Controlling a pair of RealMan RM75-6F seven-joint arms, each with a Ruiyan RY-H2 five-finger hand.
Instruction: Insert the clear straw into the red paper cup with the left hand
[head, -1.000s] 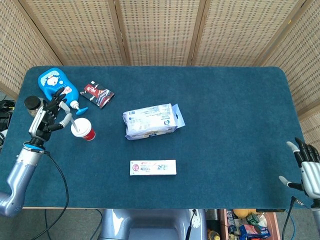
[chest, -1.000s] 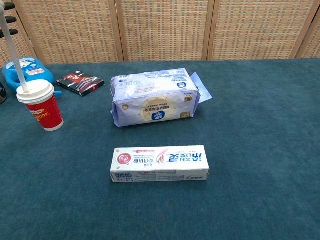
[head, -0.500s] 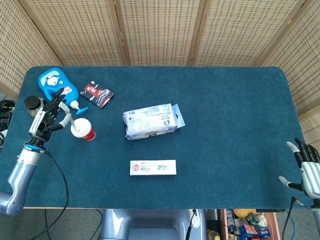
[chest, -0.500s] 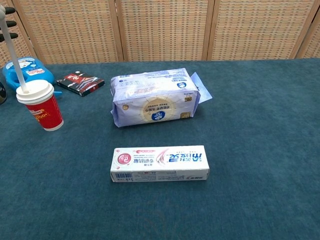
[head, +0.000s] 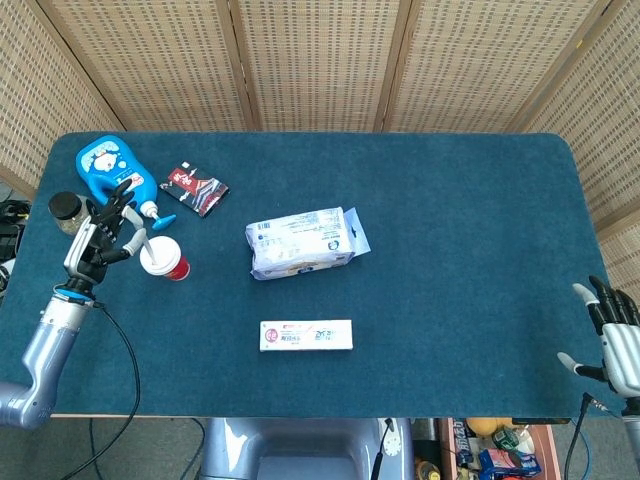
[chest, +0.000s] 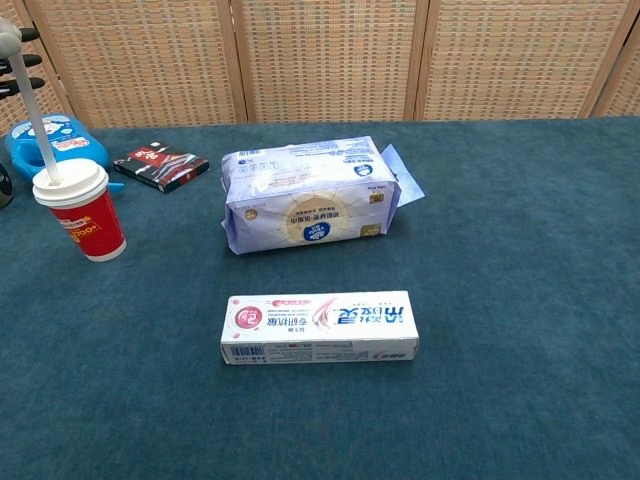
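On a dark blue bench (head: 450, 220) before woven screens, the largest loose item is a pale wipes pack (head: 303, 242) near the middle, with a toothpaste box (head: 306, 335) nearer the robot. Far left lie a blue bottle (head: 105, 165), a small dark packet (head: 196, 189) and a dark-lidded jar (head: 65, 208) at the edge.

The red cup (head: 166, 259), white-lidded, stands upright at the left, just in front of the bottle. The straw (chest: 36, 108) rises from the lid, leaning slightly away from the cup's centre, its lower end at the lid opening. The left robot hand (head: 103, 232) sits just beside the cup and pinches the straw's upper end between its fingers (chest: 12, 40), seen at the chest view's top left corner. The right robot hand (head: 612, 340) rests at the bench's near right corner, fingers apart, holding nothing.

Compared with a second ago, the left robot hand has edged a little down and toward the bottle, and the straw stands slightly steeper. The cup has nudged barely leftward in the chest view. Everything else is unmoved. The straw tip appears seated in the lid, so the insertion looks nearly done; how deep it goes cannot be seen. Pushing down and letting go likely remain.
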